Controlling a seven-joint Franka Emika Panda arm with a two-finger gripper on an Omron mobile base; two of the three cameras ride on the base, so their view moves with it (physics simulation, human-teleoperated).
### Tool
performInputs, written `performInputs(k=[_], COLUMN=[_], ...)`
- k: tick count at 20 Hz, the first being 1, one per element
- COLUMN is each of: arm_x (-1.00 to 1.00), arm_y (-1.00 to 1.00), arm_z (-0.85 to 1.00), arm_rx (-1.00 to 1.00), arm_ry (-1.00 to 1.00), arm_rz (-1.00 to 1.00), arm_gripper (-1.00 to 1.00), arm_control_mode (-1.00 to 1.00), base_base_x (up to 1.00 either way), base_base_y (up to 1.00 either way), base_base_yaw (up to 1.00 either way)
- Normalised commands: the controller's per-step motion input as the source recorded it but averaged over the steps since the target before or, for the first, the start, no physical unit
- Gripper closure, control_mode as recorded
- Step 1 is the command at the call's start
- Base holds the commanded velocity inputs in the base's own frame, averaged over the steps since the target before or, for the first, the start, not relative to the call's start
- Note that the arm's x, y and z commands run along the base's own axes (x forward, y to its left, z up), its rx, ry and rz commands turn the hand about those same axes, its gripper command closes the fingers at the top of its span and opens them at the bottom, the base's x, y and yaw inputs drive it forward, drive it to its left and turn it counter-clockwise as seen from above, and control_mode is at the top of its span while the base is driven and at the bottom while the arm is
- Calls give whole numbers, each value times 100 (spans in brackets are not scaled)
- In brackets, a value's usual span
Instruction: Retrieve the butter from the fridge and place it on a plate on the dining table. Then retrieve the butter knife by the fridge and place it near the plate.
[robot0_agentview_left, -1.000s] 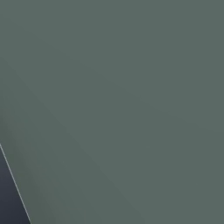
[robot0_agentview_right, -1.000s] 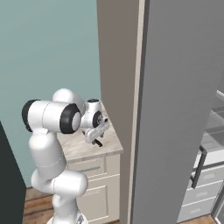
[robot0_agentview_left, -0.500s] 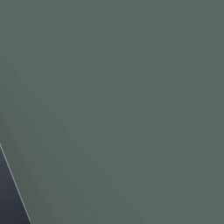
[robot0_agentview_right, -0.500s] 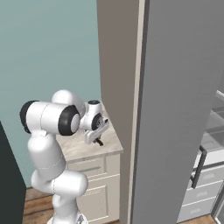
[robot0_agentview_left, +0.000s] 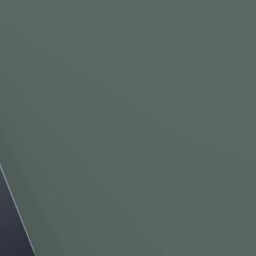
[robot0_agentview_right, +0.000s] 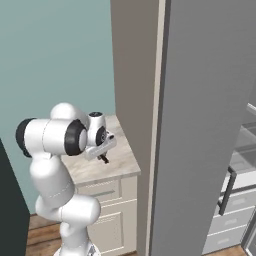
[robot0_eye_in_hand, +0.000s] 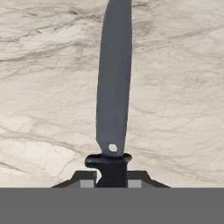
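Note:
The butter knife lies on the marbled top of a small cabinet, its dark-grey blade pointing away from the hand. My gripper is shut on its black handle, with a fingertip pressed against each side. In the right base view the gripper reaches down onto that cabinet top, just left of the grey fridge. The butter, the plate and the dining table are out of view.
A tall beige side panel stands between the cabinet and the fridge. A teal wall is behind the cabinet. Grey drawers and a dark handle show at lower right. A flat grey-green surface stands close before the left base camera.
The jaws have closed from wide open onto the knife's handle. The hand has shifted left over the cabinet top.

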Motion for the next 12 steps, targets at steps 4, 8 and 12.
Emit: performInputs(k=[4,8,12], arm_x=[0,-2,-32], arm_y=[31,11,0], arm_z=[67,91,100], arm_rx=[12,13,3], arm_ry=[23,18,11], arm_rz=[-25,-29,-28], arm_gripper=[100,100,100], arm_control_mode=[-100,-100,-100], base_base_x=[0,0,0], base_base_y=[0,0,0], base_base_yaw=[0,0,0])
